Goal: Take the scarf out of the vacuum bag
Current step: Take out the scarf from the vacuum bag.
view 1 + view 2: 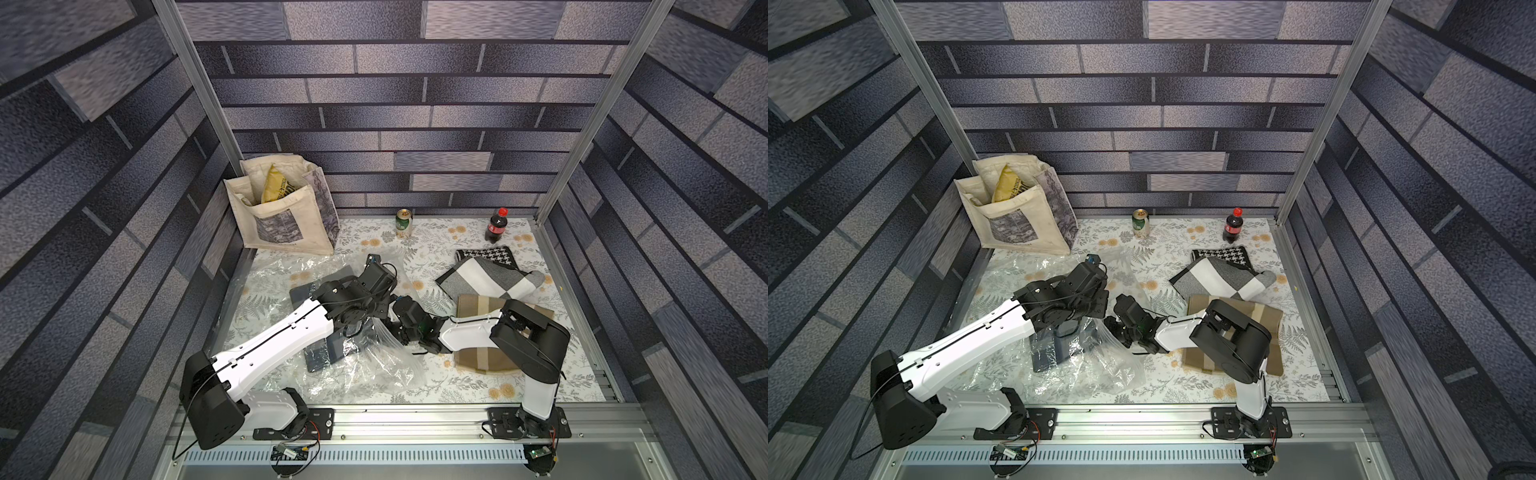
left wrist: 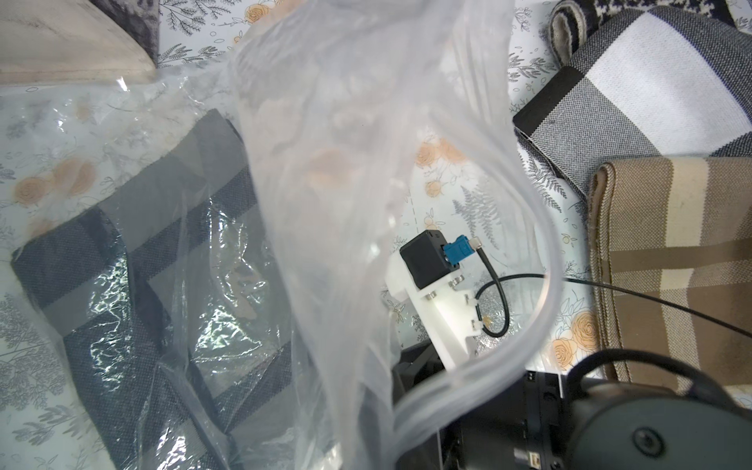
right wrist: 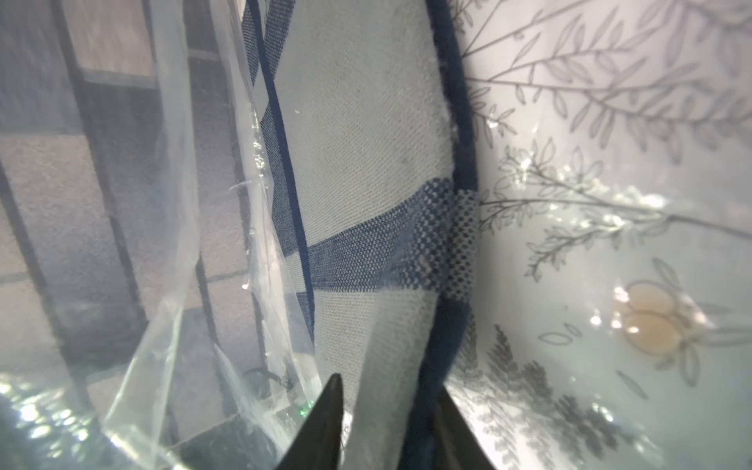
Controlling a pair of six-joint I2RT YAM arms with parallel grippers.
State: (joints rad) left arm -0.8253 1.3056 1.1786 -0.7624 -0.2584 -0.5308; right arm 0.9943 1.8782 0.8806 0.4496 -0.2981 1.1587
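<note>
The vacuum bag (image 1: 365,370) lies crumpled and transparent on the floral table, left of centre. Inside it lies the scarf (image 1: 318,359), folded, dark blue and grey plaid. In the left wrist view the scarf (image 2: 162,244) shows through the glossy film. My left gripper (image 1: 370,320) hangs above the bag's mouth, shut on the upper lip, and the film (image 2: 325,203) rises to it; its jaws are hidden behind the plastic. My right gripper (image 1: 388,332) reaches into the mouth from the right. In the right wrist view its fingertips (image 3: 388,384) pinch the scarf's dark-bordered edge (image 3: 366,162).
A cream tote bag (image 1: 286,216) holding a yellow packet stands at the back left. A can (image 1: 404,222) and a cola bottle (image 1: 497,226) stand by the back wall. Houndstooth (image 1: 486,254), grey-white (image 1: 490,278) and tan (image 1: 482,353) scarves lie at the right.
</note>
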